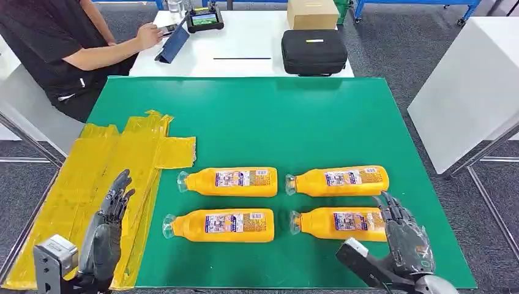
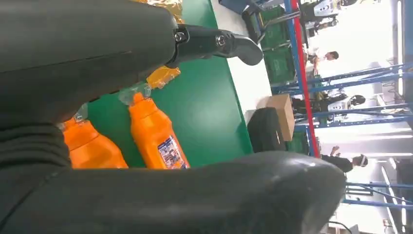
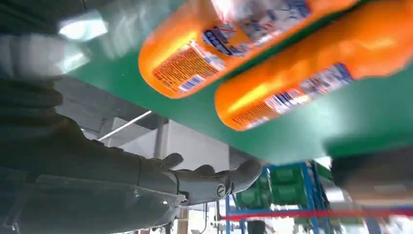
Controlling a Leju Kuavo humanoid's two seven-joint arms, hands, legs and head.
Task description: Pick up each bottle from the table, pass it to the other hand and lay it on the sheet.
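Observation:
Several orange bottles lie on their sides on the green table (image 1: 257, 122), caps pointing left: far left bottle (image 1: 229, 182), far right bottle (image 1: 339, 180), near left bottle (image 1: 221, 225), near right bottle (image 1: 339, 223). A crinkled yellow sheet (image 1: 98, 184) covers the table's left edge. My right hand (image 1: 404, 236) hovers open at the base end of the near right bottle, fingers spread and holding nothing. My left hand (image 1: 110, 223) is open above the yellow sheet, holding nothing. The left wrist view shows two bottles (image 2: 156, 136) beyond the fingers; the right wrist view shows two bottle bases (image 3: 195, 63).
A person (image 1: 67, 43) sits at the far left by a white table (image 1: 245, 43) carrying a black case (image 1: 314, 52), a cardboard box (image 1: 312, 12) and a tablet. A white block (image 1: 471, 86) stands to the right. The green table's far half is bare.

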